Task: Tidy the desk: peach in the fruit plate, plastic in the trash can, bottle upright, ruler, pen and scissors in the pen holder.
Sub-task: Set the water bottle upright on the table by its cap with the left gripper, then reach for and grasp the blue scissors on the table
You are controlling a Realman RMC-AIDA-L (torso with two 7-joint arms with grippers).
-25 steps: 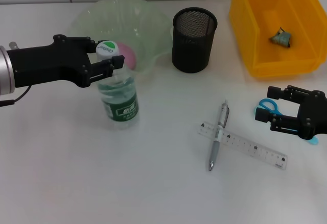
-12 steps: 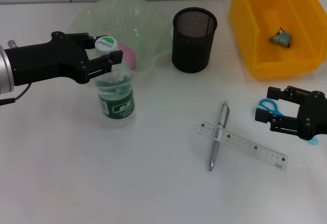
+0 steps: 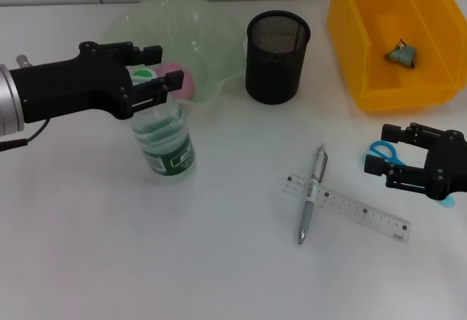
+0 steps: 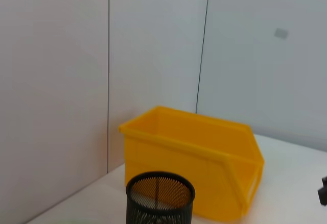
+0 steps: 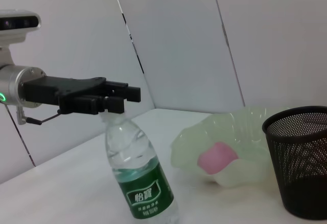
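Since a second ago your left gripper (image 3: 153, 79) has barely moved, so the bottle now stands about as upright as before, though the right wrist view shows it leaning a little. Your left fingers are clamped around the bottle's cap, with its base on the white desk (image 3: 109, 247). You can see the peach (image 3: 177, 79) already lying in the fruit plate just behind the gripper, and the crumpled plastic (image 3: 401, 54) sitting inside the yellow trash can (image 3: 365, 57). Your pen holder (image 3: 277, 56), the black mesh cup, stands between plate and trash can. Look toward the near side and you find the pen (image 3: 311, 194) lying across the clear ruler (image 3: 357, 211), the two touching. Your right gripper (image 3: 387, 163) hovers low beside the blue scissors (image 3: 382, 151), its fingers spread and gripping nothing, and it has not shifted during that second.
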